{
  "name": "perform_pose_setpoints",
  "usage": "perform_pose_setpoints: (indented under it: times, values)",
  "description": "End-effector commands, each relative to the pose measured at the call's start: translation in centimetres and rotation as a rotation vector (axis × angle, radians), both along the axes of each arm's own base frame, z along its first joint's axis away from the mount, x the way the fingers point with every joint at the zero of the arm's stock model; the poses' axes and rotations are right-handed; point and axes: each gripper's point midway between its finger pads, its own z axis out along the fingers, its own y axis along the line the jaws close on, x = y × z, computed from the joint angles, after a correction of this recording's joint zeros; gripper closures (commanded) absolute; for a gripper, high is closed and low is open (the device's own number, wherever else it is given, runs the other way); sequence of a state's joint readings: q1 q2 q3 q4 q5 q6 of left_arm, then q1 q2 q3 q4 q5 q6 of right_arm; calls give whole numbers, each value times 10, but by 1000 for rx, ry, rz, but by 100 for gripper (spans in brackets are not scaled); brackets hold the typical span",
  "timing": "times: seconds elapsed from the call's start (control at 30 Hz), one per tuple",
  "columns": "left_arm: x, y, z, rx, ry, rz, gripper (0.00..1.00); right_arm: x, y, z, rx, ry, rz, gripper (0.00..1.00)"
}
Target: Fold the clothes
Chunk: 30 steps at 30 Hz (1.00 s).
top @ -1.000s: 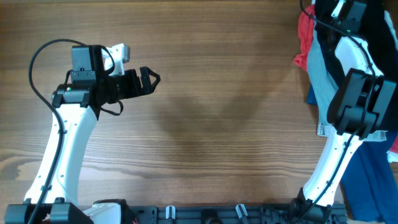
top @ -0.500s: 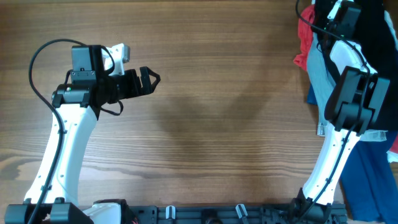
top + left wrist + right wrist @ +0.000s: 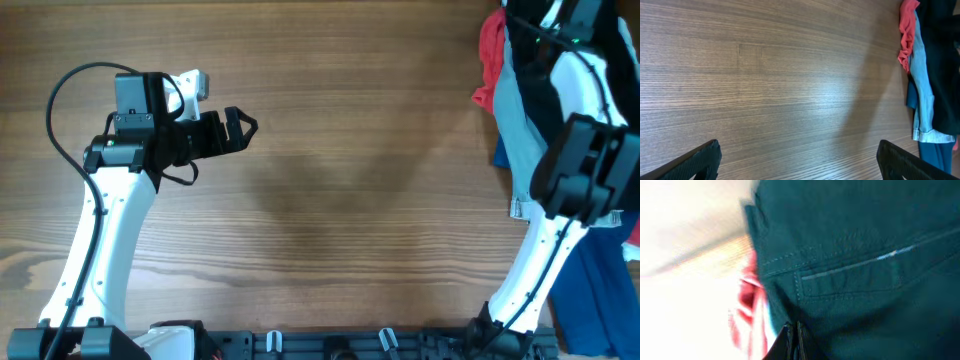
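The wooden worktop (image 3: 350, 200) fills nearly all of the overhead view. My left arm (image 3: 110, 230) rises from the near left edge and bends toward the middle. My right arm (image 3: 545, 250) runs up the right side to the far right corner.

The clothes (image 3: 942, 65), one plain black soft garment, lie in that far right corner, at the outer side of a heap along the worktop's right edge. Close up in the right wrist view, the garment looks dark teal, with a stitched pocket slit across it. Light-blue denim shorts (image 3: 515, 120) lie just inward of it, touching it. A deep-blue cloth (image 3: 590, 290) spreads nearer the base of the right arm. A red cloth (image 3: 490, 50) is bunched at the far inner edge of the heap, against the shorts.

My left fingers (image 3: 240, 126) are spread wide and hold nothing. In the left wrist view their tips sit at the two bottom corners, with bare wood between them. The clothes lie well apart from them, across the whole worktop to the right.

My right fingers (image 3: 793, 339) are right at the clothes, with the dark fabric filling the view beyond the tips. The tips are drawn together with only a sliver between them. The picture is blurred, so I cannot tell whether any cloth is pinched there.
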<state>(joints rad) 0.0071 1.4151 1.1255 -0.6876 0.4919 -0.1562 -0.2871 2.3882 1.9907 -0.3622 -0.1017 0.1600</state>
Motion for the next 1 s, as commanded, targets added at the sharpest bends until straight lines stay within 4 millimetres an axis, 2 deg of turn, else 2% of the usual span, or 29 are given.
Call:
perform_pose_setpoints:
  times: [0.0, 0.1, 0.2, 0.27, 0.37, 0.53, 0.57, 0.6, 0.73, 0.8, 0.93, 0.97]
  values:
    - [4, -3, 5, -9, -12, -1, 0, -9, 15, 108, -10, -130, 67, 96]
    - [8, -3, 7, -9, -31, -1, 0, -23, 25, 121, -2, -105, 116, 96]
    - [12, -3, 10, -8, -53, -1, 0, -31, 46, 116, 78, -72, 189, 96]
    - [15, -2, 13, -9, -74, 0, 0, -35, 71, 111, 137, -48, 267, 96]
    - [22, 1, 19, -8, -111, 8, 0, -40, 120, 109, 197, -20, 386, 96]
    - [32, 30, 29, -8, -154, 90, 0, -51, 260, 107, 266, 28, 611, 96]
    - [32, 37, 30, -6, -156, 109, 0, -54, 278, 108, 277, 34, 634, 96]
    - [33, 50, 31, -4, -158, 141, 0, -64, 319, 109, 303, 48, 689, 96]
    - [33, 94, 33, -3, -161, 264, 0, -98, 430, 118, 367, 54, 839, 96]
    - [31, 118, 33, 2, -160, 324, 0, -123, 495, 131, 409, 21, 926, 96]
    - [27, 148, 33, 7, -160, 404, 0, -170, 581, 154, 465, -46, 1069, 96]
    - [26, 153, 33, 8, -158, 415, 0, -177, 589, 158, 463, -51, 1086, 95]
